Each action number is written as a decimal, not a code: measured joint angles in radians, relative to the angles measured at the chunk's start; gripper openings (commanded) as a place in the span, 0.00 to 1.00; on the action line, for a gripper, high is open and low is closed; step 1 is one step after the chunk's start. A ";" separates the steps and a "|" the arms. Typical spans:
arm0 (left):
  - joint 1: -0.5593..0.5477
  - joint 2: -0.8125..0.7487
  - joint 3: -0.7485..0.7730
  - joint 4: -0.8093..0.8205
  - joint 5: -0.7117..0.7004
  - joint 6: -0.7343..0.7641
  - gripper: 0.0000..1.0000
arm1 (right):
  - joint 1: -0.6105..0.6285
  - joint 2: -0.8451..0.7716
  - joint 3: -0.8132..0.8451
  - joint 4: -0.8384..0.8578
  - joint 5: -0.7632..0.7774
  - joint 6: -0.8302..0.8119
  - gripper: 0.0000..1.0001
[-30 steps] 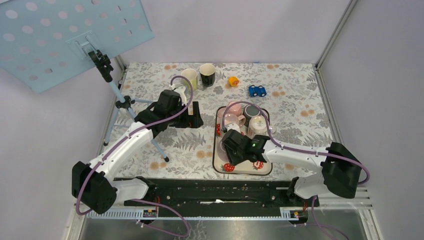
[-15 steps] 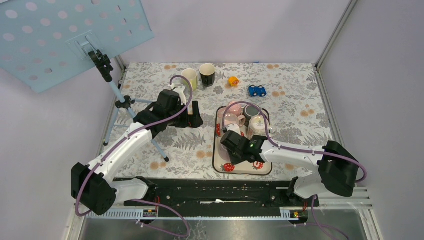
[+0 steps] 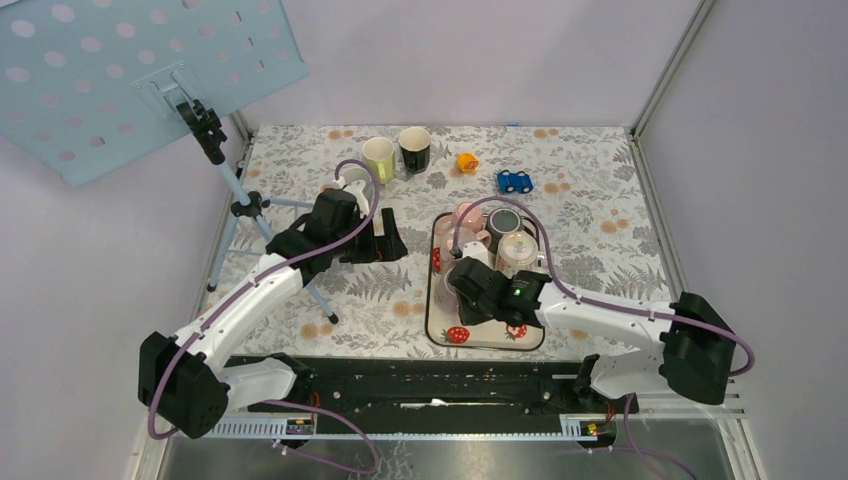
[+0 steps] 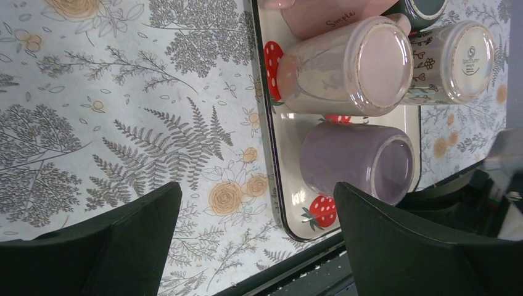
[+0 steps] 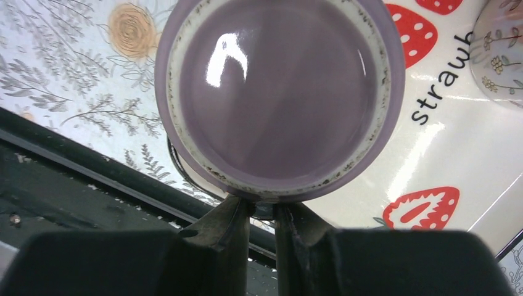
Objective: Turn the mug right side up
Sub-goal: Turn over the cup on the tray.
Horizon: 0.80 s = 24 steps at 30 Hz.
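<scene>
The purple mug (image 5: 277, 98) is upside down, its base towards the right wrist camera, at the near left part of the strawberry tray (image 5: 456, 142). My right gripper (image 5: 262, 213) is shut on the mug at its base end, with both fingers pressed close together under it. In the left wrist view the mug (image 4: 351, 160) sits base up on the tray (image 4: 280, 142). In the top view my right gripper (image 3: 472, 290) covers the mug. My left gripper (image 4: 256, 240) is open and empty over the table left of the tray, and it also shows in the top view (image 3: 385, 240).
An upside-down pink mug (image 4: 345, 65), a floral mug (image 4: 453, 61) and a dark mug (image 3: 503, 220) crowd the tray's far half. A yellow mug (image 3: 378, 155), a black mug (image 3: 414, 147), an orange toy (image 3: 466, 161) and a blue toy car (image 3: 514, 181) stand at the back. A tripod (image 3: 235, 195) stands left.
My right arm's elbow has swung to the right and its gripper has risen slightly over the tray. My left gripper has moved a little nearer and lower.
</scene>
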 measured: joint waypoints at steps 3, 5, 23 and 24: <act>0.000 -0.010 -0.021 0.019 0.013 -0.029 0.99 | 0.000 -0.037 0.000 0.000 -0.001 0.009 0.00; 0.000 -0.019 -0.036 0.033 0.026 -0.047 0.99 | 0.000 -0.052 0.000 0.000 -0.005 0.016 0.00; 0.094 -0.114 -0.093 0.139 0.335 -0.199 0.99 | 0.000 -0.198 0.133 -0.040 -0.030 0.093 0.00; 0.099 -0.122 -0.103 0.155 0.358 -0.212 0.99 | 0.000 -0.200 0.142 -0.045 -0.027 0.095 0.00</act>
